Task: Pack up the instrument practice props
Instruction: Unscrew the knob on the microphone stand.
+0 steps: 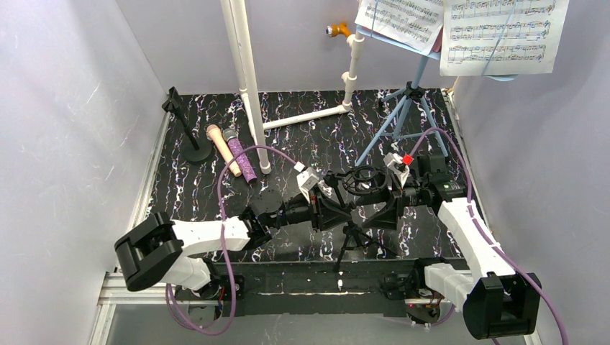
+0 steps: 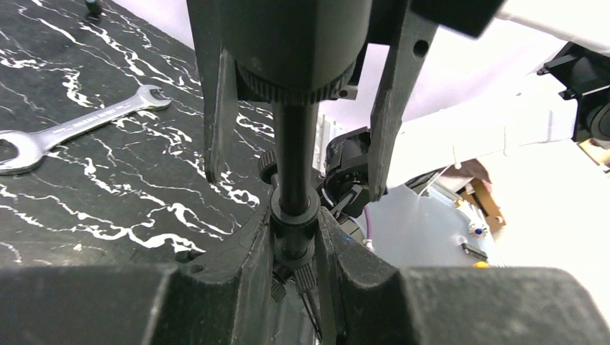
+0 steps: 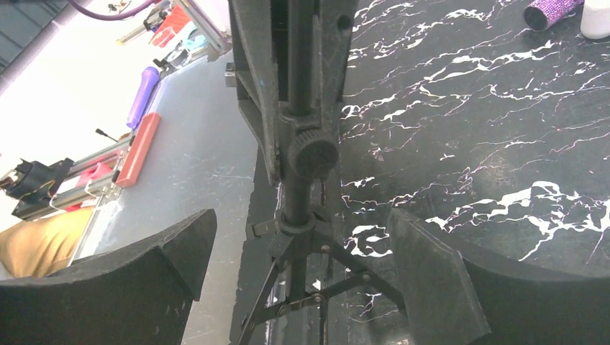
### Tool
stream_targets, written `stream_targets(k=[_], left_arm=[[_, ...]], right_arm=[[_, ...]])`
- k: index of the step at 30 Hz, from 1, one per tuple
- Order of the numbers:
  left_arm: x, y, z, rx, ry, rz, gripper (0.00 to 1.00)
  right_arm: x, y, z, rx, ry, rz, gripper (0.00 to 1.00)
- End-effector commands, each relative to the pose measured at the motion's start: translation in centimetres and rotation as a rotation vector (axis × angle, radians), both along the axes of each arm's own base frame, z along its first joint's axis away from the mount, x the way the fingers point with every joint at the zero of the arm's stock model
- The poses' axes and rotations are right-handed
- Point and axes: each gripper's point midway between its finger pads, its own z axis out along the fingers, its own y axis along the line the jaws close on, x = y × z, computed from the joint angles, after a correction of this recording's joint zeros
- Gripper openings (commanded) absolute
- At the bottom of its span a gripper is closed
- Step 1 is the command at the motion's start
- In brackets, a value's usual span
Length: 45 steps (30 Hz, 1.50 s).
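A black mic tripod stands near the table's front edge, its ring clip on top. My left gripper is shut on the tripod's pole, just above a collar; the jaws press it from both sides. My right gripper is open, its fingers standing wide on either side of the tripod's leg hub without touching. The peach microphone and the purple glitter microphone lie side by side at the left. The round-base holder stands beside them. The light-blue music rack carries sheet-music pages.
White plastic pipes rise from the middle of the marbled black mat. A silver wrench lies on the mat in the left wrist view. Grey walls close in the left, back and right sides.
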Motion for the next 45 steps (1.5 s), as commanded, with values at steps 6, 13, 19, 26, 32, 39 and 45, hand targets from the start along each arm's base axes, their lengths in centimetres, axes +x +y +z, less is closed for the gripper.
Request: stream_targets(k=[6,13,19,26,32,39,45], left_arm=[[-0.1,-2.0,5.2,-0.203,-0.005,-0.075,0.0],[-0.3,-2.0,4.8,-0.198,0.002,-0.086,0.0],[-0.5,-2.4,4.5,-0.193,0.013,-0.106,0.0],[-0.7,-2.6,4.3,-0.193,0.022,-0.127,0.0],[-0.7,-2.6,4.4,-0.196,0.018,-0.128,0.0],[-0.7,-2.5,4.5,-0.197,0.007,-0.126,0.0],[-0.4,-2.0,4.0,-0.064,-0.115,-0.087,0.0]], right_arm=[[-0.4,0.0,2.2,0.037,-0.084,0.018,0.96],[0.6,0.1,2.2,0.026,0.004,0.014,0.72],[1.0,0.2,2.2,0.024,0.028,0.013,0.59],[1.2,0.2,2.2,0.021,0.056,0.013,0.55],[1.3,0.2,2.2,0.019,0.067,0.012,0.46],[1.2,0.2,2.3,0.018,0.074,0.01,0.04],[2.8,-0.1,2.3,-0.005,0.264,-0.029,0.01]])
